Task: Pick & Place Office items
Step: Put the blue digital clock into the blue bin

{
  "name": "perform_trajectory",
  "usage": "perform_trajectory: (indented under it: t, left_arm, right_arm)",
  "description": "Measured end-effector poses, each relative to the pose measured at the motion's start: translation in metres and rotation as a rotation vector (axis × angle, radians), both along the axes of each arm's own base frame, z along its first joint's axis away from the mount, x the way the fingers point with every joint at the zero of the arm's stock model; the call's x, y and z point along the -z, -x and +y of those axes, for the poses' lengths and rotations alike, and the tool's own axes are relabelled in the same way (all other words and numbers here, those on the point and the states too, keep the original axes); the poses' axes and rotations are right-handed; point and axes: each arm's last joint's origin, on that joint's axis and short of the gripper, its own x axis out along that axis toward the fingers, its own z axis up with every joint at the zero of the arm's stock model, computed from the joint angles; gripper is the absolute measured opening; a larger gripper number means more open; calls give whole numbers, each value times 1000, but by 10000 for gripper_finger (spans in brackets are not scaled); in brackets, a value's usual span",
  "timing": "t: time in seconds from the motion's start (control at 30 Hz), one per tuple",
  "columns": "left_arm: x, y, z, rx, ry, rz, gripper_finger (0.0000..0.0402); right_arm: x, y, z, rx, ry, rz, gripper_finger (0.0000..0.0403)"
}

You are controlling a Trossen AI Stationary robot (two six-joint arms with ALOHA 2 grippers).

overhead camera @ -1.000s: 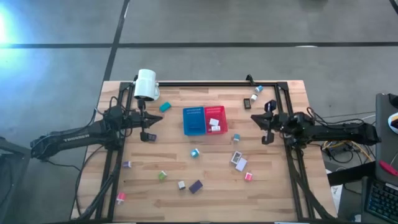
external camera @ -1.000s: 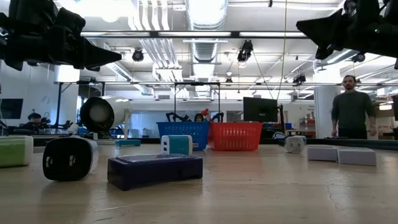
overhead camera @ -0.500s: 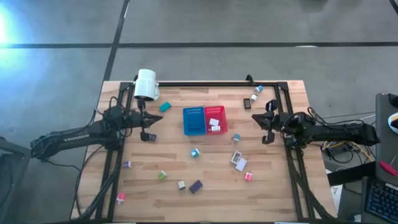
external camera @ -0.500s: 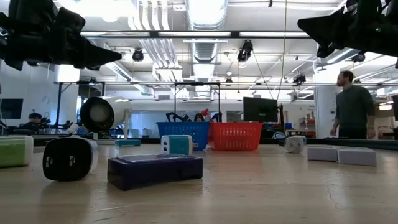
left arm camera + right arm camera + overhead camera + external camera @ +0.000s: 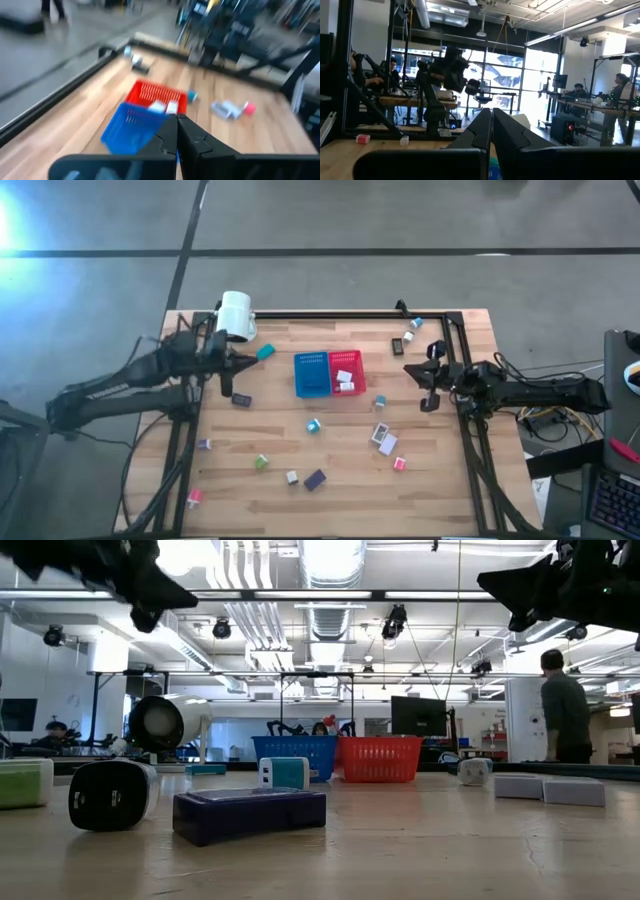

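wooden table [image 5: 430, 480], no legible writing

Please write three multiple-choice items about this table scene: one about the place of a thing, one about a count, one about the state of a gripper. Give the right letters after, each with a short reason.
1. Where does the blue perforated plastic bin stand relative to the red perforated plastic bin?
A. stacked on top of it
B. side by side, touching
C. at the opposite table edge

2. How many small white pieces lie in the red bin?
A. none
B. two
C. six

3. How are the fingers of the left gripper?
A. shut, holding nothing
B. wide open
C. shut on a pink block

Answers: 1 B, the high view shows them joined at mid-table. 2 B, two white pieces show there. 3 A, the left wrist view shows the fingers together and empty.
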Motion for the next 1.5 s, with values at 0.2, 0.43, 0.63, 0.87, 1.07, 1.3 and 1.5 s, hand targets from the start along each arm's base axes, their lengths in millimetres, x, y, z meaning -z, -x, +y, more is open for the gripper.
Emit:
perform_trajectory:
  t: [0.2,0.43,0.63,0.87,1.07,1.3,1.5]
  left_arm:
    - [-39,-8,3,70,17,387,3]
    - [-22,-29,13,173,21,770,3]
    - [14,-50,21,253,52,944,45]
    - [59,-55,17,351,105,1130,164]
    - [89,-54,9,480,58,1192,251]
    - [100,-59,8,454,27,1220,295]
    - [113,-63,9,470,58,1288,294]
  right_arm:
    - [0,0,0,-4,-11,-2,12]
    - [0,0,0,-5,-13,-3,13]
    - [0,0,0,-5,-13,-1,13]
    - [3,-1,0,0,-18,27,13]
    - [3,-1,0,10,6,31,12]
    - [2,-1,0,13,11,26,12]
    - [2,-1,0,14,8,25,12]
